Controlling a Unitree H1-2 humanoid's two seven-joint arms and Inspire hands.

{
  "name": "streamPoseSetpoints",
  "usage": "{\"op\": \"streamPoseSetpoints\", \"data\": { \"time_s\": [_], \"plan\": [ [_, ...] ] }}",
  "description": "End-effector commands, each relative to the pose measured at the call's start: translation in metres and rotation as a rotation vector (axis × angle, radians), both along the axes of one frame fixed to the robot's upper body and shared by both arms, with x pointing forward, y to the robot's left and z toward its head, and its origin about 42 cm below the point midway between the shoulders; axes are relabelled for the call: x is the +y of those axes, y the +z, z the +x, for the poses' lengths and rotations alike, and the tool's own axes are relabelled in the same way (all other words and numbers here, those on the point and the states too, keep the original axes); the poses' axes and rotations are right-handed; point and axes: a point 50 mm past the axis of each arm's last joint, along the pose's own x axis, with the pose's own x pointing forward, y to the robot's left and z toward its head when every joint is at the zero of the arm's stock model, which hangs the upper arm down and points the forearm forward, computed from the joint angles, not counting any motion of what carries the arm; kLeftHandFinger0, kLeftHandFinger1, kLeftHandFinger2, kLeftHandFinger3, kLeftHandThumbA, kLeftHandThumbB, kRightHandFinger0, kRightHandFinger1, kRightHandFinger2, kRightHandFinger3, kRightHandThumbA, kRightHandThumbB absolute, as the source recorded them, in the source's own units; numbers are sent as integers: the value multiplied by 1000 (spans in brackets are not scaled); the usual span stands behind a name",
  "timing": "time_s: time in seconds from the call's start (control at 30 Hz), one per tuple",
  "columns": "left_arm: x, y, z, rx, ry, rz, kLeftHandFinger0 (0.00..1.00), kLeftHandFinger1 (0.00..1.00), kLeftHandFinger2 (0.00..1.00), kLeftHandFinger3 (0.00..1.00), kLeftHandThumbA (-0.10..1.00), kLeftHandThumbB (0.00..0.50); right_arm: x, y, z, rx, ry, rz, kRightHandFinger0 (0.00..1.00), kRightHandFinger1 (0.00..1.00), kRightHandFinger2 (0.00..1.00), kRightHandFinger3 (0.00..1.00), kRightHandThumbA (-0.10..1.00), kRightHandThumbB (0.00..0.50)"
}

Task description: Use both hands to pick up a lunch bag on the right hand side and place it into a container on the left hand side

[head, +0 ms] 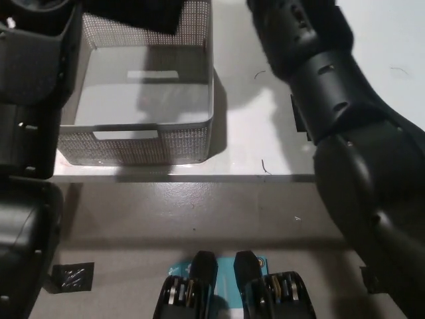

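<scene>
The lunch bag (136, 13) is a black shape at the top edge, hanging over the far side of the grey mesh container (143, 143). The container stands on the white table's left part and its inside looks bare. My left arm (30, 100) runs up the left edge, and my black right arm (332, 100) reaches from the bottom right to the top middle. Both arms end beyond the top edge on either side of the bag, so neither hand shows.
The white table's front edge (265, 177) runs across the middle, with grey floor below it. A sliver of a black tape patch (296, 119) on the table shows beside my right arm. Another black tape piece (70, 276) lies on the floor at lower left.
</scene>
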Motion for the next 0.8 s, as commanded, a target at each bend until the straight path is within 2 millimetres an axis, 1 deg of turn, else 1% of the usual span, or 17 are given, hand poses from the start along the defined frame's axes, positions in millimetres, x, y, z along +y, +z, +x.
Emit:
{"op": "streamPoseSetpoints", "data": {
  "time_s": [0.0, 0.1, 0.17, 0.2, 0.23, 0.27, 0.3, 0.33, 0.37, 0.4, 0.43, 0.47, 0.53, 0.57, 0.6, 0.67, 0.77],
  "plan": [
    [28, 110, -73, -392, -22, -41, 1000, 1000, 1000, 1000, 1000, 292, 135, 160, -108, -474, 341, -92, 1000, 1000, 1000, 1000, 1000, 99],
    [32, 106, -79, -407, -20, -55, 1000, 1000, 1000, 1000, 1000, 279, 142, 157, -112, -493, 321, -117, 1000, 1000, 1000, 1000, 1000, 95],
    [33, 101, -76, -402, -24, -58, 1000, 1000, 1000, 1000, 1000, 274, 141, 153, -109, -508, 297, -153, 1000, 1000, 1000, 1000, 1000, 94],
    [38, 82, -53, -333, -39, -67, 1000, 1000, 1000, 1000, 1000, 252, 136, 134, -95, -464, 265, -225, 1000, 1000, 1000, 1000, 1000, 121],
    [41, 65, -34, -272, -48, -70, 1000, 1000, 1000, 1000, 1000, 65, 131, 116, -83, -418, 243, -274, 1000, 1000, 1000, 1000, 1000, 25],
    [43, 52, -25, -216, -42, -60, 1000, 1000, 1000, 1000, 1000, 216, 128, 104, -76, -385, 212, -338, 1000, 1000, 1000, 1000, 1000, 156],
    [64, 18, 3, 42, 73, 83, 1000, 1000, 1000, 1000, 1000, 340, 113, 73, -55, -390, 7, -820, 1000, 1000, 1000, 1000, 1000, 182],
    [87, -5, 16, 170, 175, 138, 1000, 1000, 1000, 1000, 1000, 382, 93, 51, -38, -454, -244, -1180, 1000, 1000, 1000, 1000, 1000, 202],
    [101, -6, 15, 159, 216, 123, 1000, 1000, 1000, 1000, 1000, 373, 81, 48, -33, -494, -346, -1157, 1000, 1000, 1000, 1000, 1000, 233],
    [120, 5, 9, 103, 261, 87, 1000, 1000, 1000, 1000, 1000, 410, 63, 54, -29, -528, -460, -1034, 1000, 1000, 1000, 1000, 1000, 257],
    [132, 31, 1, 14, 273, 45, 1000, 1000, 1000, 1000, 1000, 453, 47, 75, -28, -547, -518, -912, 1000, 1000, 1000, 1000, 1000, 263],
    [140, 54, -8, -66, 269, 20, 1000, 1000, 1000, 1000, 1000, 446, 35, 95, -29, -564, -539, -829, 1000, 1000, 1000, 1000, 1000, 280],
    [149, 75, -19, -125, 276, 12, 1000, 1000, 1000, 1000, 1000, 453, 24, 110, -31, -573, -527, -737, 1000, 1000, 1000, 1000, 1000, 269],
    [154, 89, -26, -147, 294, 16, 1000, 1000, 1000, 1000, 1000, 498, 20, 121, -33, -584, -525, -691, 1000, 1000, 1000, 1000, 1000, 265],
    [157, 97, -30, -163, 298, 21, 1000, 1000, 1000, 1000, 1000, 500, 19, 126, -35, -594, -524, -666, 1000, 1000, 1000, 1000, 1000, 255],
    [158, 105, -34, -169, 296, 28, 1000, 1000, 1000, 1000, 1000, 500, 18, 130, -37, -616, -515, -638, 1000, 1000, 1000, 1000, 1000, 275],
    [154, 104, -38, -166, 265, 42, 1000, 1000, 1000, 1000, 1000, 500, 18, 129, -40, -655, -502, -615, 1000, 1000, 1000, 1000, 1000, 282]
  ]
}}
